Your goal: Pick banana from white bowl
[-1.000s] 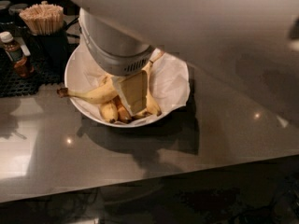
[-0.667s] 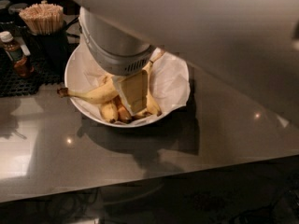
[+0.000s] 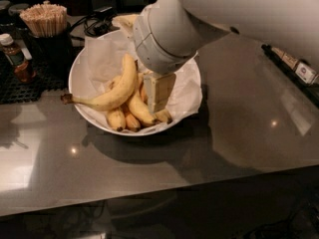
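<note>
Counter, dark and glossy. White bowl sat near the back edge, toward the left corner. The paper lining was crumpled up along its far side.

Banana lay in the bowl on top of the stubbier ones. It curved from the far side down toward the left rim, and its thin stem with the dark tip poked out over that rim. It rested on the pile and was not lifted.

Gripper was above the bowl, right of the pile's middle. Its pale block hovered above the short bananas, just beside the long banana's upper end. Could not tell whether it was open, closed or holding anything.

Change over the last second: the thick wrist had swung off toward the right edge of the counter. That uncovered the left half of the bowl, so the whole arc of the banana now showed. The gripper itself had shifted only slightly right. The banana's stem sat at the same spot on the rim, and the bowl had not moved.

Reading: no lift had begun. The gripper looked set beside the target's thick end rather than across its middle, so a clean grasp seemed unsettled.

Also present: cup of wooden stir sticks and small sauce bottle at the back left corner.
</note>
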Robot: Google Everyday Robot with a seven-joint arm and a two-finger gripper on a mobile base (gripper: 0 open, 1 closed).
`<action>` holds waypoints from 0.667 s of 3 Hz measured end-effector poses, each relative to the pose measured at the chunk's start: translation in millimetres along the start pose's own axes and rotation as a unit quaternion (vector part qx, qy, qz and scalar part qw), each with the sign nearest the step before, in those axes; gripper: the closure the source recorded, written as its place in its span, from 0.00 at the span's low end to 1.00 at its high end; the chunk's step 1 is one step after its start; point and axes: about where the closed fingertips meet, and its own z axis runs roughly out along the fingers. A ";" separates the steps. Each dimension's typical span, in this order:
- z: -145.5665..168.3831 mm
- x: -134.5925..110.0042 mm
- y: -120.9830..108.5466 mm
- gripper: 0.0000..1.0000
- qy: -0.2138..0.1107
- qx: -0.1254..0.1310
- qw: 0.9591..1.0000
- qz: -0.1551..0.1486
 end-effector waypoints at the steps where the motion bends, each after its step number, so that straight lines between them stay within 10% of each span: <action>1: 33.7 11.2 -1.7 0.00 -0.045 0.012 0.999 0.014; 2: 33.8 10.9 -1.9 0.00 -0.046 0.012 0.999 0.014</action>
